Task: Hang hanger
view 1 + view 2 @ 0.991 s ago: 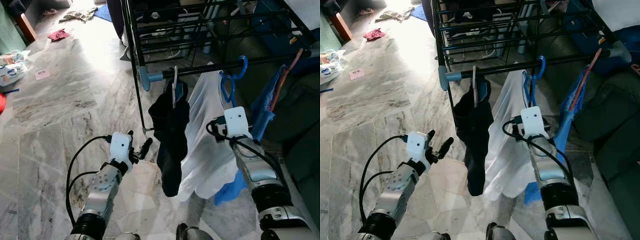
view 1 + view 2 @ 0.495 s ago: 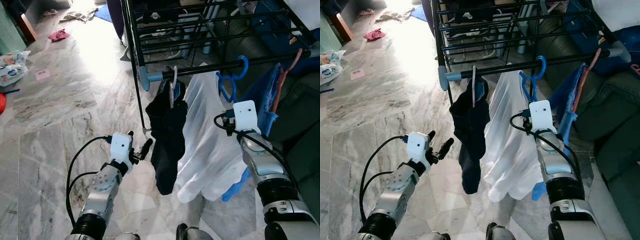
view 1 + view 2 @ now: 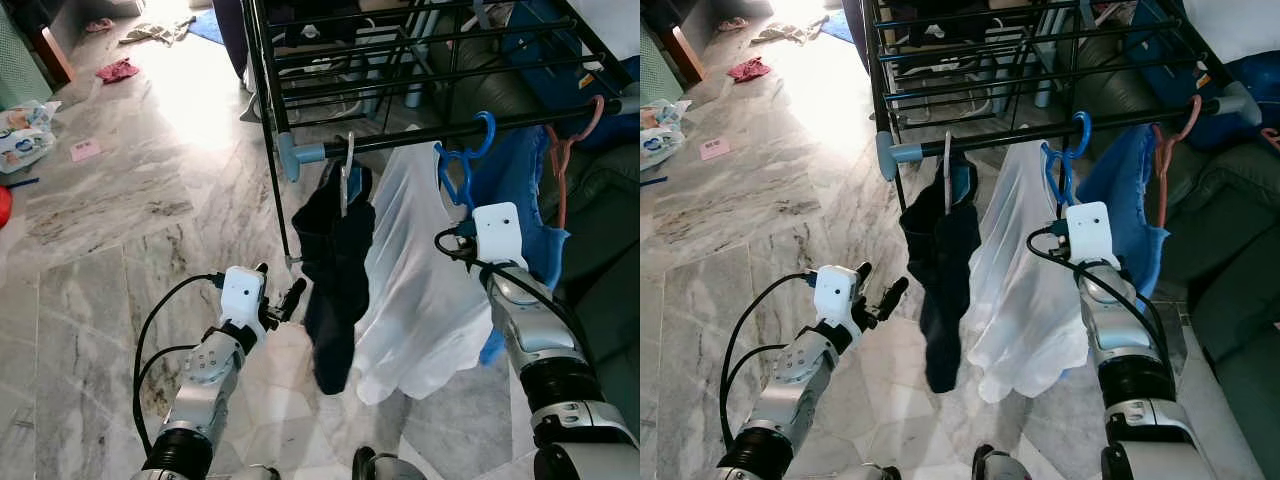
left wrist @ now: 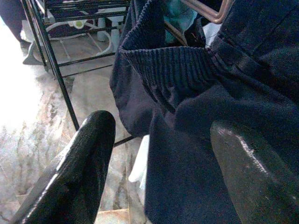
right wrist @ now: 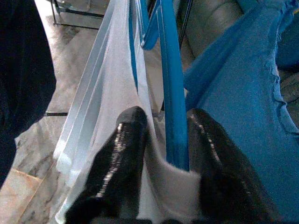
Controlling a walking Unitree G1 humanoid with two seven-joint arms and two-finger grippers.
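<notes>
A blue hanger carrying a white shirt has its hook over the black front rail of the drying rack. My right gripper is shut on the hanger's blue arm and the white cloth, just below the rail; its wrist sits right of the shirt. My left gripper stands open, low and to the left, close to a dark garment that hangs from a pale hanger on the same rail.
A blue garment on a reddish hanger hangs right of the shirt. The rack's lower bars lie behind. A dark sofa stands at the right. Clothes and packets lie on the marble floor, far left.
My right gripper has shifted right and slightly up with the blue hanger, the shirt swinging with it. The blue garment on its reddish hanger now hangs more spread out. The left arm has stayed put.
</notes>
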